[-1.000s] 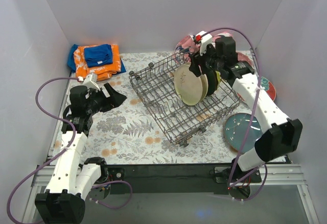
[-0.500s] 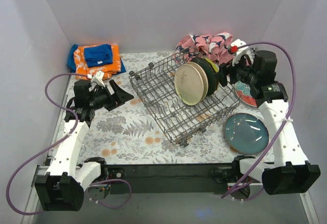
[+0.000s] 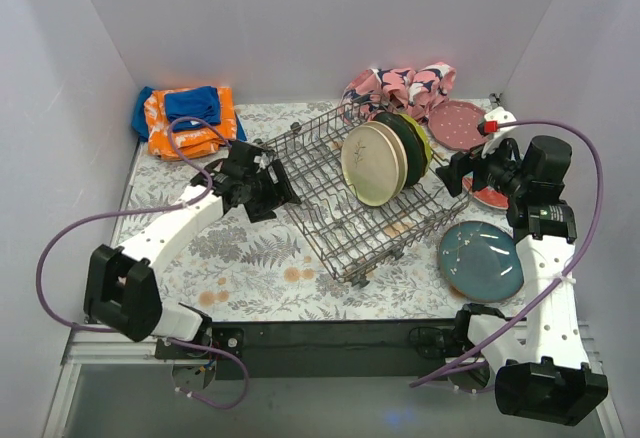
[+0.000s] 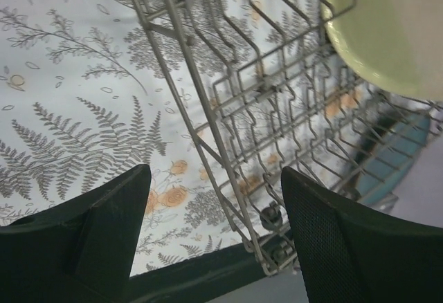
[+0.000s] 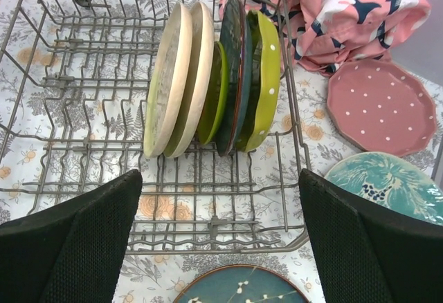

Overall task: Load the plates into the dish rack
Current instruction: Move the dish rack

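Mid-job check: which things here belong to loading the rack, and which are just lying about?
Job: dish rack; standing plates already in it; pink dotted plate, teal plate and leaf-pattern plate not yet loaded.
Lying about: pink-and-navy cloth; orange and blue cloths.

The dish rack (image 3: 318, 220) sits askew across the middle of the tabletop (image 3: 230, 258). A tight pack of upright plates (image 5: 208, 75) blocks its far right rows, while the left and front rows stand open from above. The left claw (image 4: 214, 171), jaws spread, crowds the rack's left rim. Right of the rack room is tight: a teal plate (image 3: 482, 261) lies flat by the front corner and a dotted pink plate (image 3: 457, 123) by the patterned cloth (image 3: 400, 86), possibly touching it. The wide-spread right claw (image 5: 219, 175) hangs between them.
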Robot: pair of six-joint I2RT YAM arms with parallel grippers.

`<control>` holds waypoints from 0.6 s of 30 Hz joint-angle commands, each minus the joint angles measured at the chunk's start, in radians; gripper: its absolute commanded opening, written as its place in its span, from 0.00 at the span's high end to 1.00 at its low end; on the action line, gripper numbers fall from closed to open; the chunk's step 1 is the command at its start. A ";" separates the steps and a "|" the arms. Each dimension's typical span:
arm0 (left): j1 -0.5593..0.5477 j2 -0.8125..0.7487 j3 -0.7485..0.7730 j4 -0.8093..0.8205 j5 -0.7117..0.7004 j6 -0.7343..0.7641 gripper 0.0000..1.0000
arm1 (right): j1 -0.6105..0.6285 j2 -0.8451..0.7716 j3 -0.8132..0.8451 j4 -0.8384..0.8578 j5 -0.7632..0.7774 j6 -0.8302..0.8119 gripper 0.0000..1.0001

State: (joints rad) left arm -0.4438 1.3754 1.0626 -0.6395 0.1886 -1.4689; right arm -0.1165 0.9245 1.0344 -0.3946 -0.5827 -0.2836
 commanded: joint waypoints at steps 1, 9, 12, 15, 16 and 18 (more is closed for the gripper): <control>-0.061 0.100 0.108 -0.144 -0.250 -0.073 0.26 | -0.011 -0.018 -0.040 0.059 0.004 0.018 0.02; -0.102 0.277 0.209 -0.167 -0.343 -0.088 0.32 | -0.022 -0.015 -0.065 0.072 -0.005 0.035 0.02; -0.102 0.355 0.253 -0.187 -0.394 -0.074 0.38 | -0.025 -0.010 -0.074 0.076 -0.008 0.038 0.02; -0.102 0.398 0.290 -0.213 -0.449 -0.064 0.42 | -0.029 -0.003 -0.083 0.076 -0.002 0.038 0.02; -0.102 0.407 0.296 -0.218 -0.465 -0.058 0.43 | -0.031 0.000 -0.088 0.076 0.001 0.037 0.02; -0.102 0.431 0.315 -0.223 -0.492 -0.048 0.46 | -0.034 0.008 -0.089 0.076 0.007 0.037 0.02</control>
State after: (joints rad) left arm -0.5449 1.7920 1.3201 -0.8238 -0.1848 -1.5368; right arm -0.1406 0.9230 0.9565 -0.3573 -0.5793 -0.2588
